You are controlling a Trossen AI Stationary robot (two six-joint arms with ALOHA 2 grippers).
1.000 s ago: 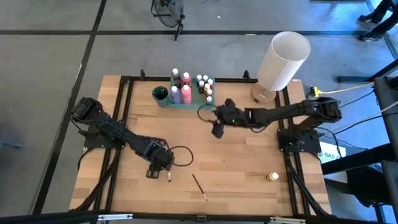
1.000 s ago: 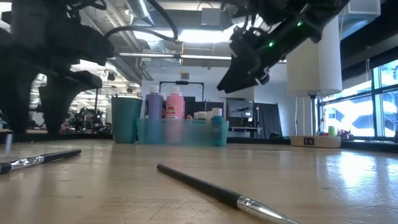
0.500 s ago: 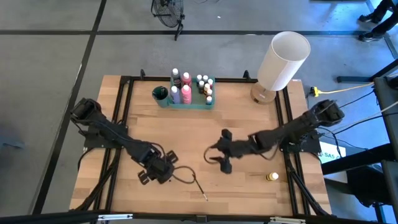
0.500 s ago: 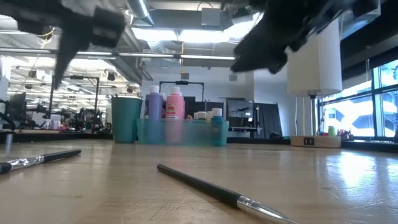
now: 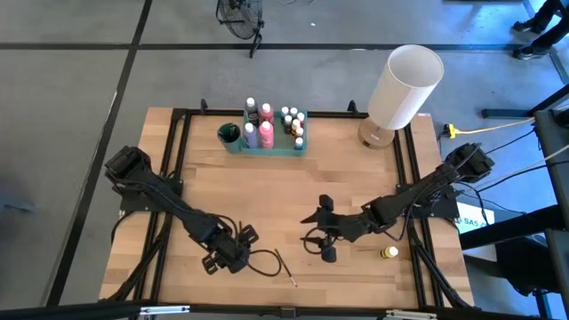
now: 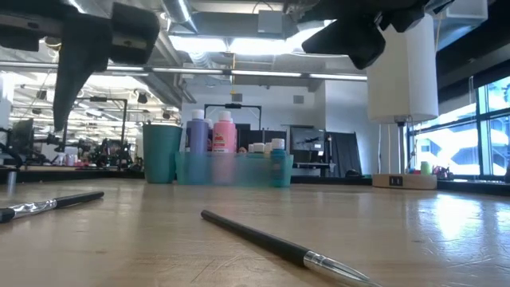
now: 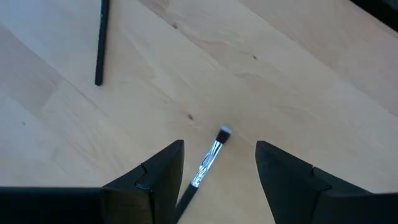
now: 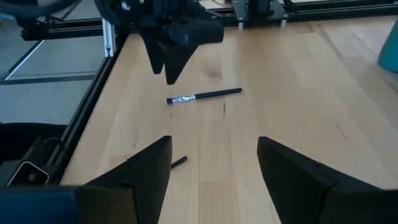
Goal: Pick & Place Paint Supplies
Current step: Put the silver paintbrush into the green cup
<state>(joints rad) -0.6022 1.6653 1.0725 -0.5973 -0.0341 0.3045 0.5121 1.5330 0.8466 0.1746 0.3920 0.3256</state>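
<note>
A: What sits on the desk (image 5: pixel 347 169)?

B: Biggest is the white lamp (image 5: pixel 404 86) at the far right corner. Next comes the green tray (image 5: pixel 274 148) at the far edge, packed with white-capped bottles (image 5: pixel 266 132), pink and purple among them, and a teal cup (image 5: pixel 230 137) just beside it.

A: And the arms?

B: Both hang over the near half. The left tool (image 5: pixel 233 252) stands wide, holding nothing, above a brush (image 7: pixel 208 160) whose silver ferrule shows between its fingers (image 7: pixel 155 177). The right tool (image 5: pixel 323 235) is wide and empty too, near the desk's middle.

A: Any loose supplies?

B: A second brush (image 5: pixel 285 267) lies flat near the front edge, just right of the left tool. A small yellow bottle (image 5: pixel 388 252) lies near the front right, apart from the rest.
</note>
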